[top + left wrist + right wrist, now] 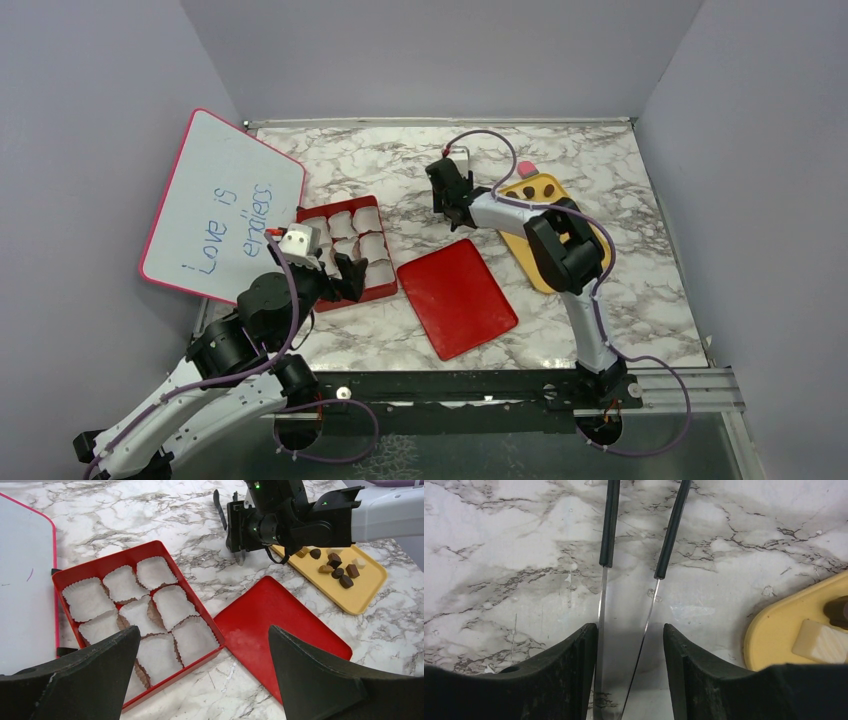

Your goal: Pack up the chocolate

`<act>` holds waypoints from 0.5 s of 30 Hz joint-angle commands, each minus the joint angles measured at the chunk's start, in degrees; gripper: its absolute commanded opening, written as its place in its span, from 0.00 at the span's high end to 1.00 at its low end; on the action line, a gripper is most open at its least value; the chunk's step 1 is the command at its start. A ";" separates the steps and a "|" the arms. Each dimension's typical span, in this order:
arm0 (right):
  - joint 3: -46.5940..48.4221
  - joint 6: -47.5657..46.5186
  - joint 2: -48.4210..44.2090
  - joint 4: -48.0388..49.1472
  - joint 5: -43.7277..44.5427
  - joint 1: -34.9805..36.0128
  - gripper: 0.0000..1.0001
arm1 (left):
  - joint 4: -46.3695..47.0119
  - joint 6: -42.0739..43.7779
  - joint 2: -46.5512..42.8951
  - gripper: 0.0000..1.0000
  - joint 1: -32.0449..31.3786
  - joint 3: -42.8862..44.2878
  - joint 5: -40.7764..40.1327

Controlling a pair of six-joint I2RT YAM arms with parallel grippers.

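My right gripper (630, 630), part open around tweezers (609, 525), is nearer: chocolate (338, 572) lies on the tray (361, 600) to its right, while my left gripper (204, 632) gapes by the box (107, 562)

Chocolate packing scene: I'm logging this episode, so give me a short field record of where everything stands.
chocolate: loose pieces on the yellow tray, none packed
red box: open, white paper cups all empty
red lid: flat on the table, beside the box
left gripper: open, above the box's near side
right gripper: part open around tweezers, tips apart and holding nothing, beside the tray
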 commanded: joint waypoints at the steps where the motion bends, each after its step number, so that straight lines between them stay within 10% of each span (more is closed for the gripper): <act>1: 0.01 0.00 1.40 3.69 -0.22 -0.62 0.44 | 0.74 -0.06 -0.06 0.01 -0.07 -0.51 0.22; 15: 3.33 -0.32 5.01 2.50 1.65 -1.50 0.53 | 0.71 -0.05 0.66 0.01 -0.05 -0.51 -0.81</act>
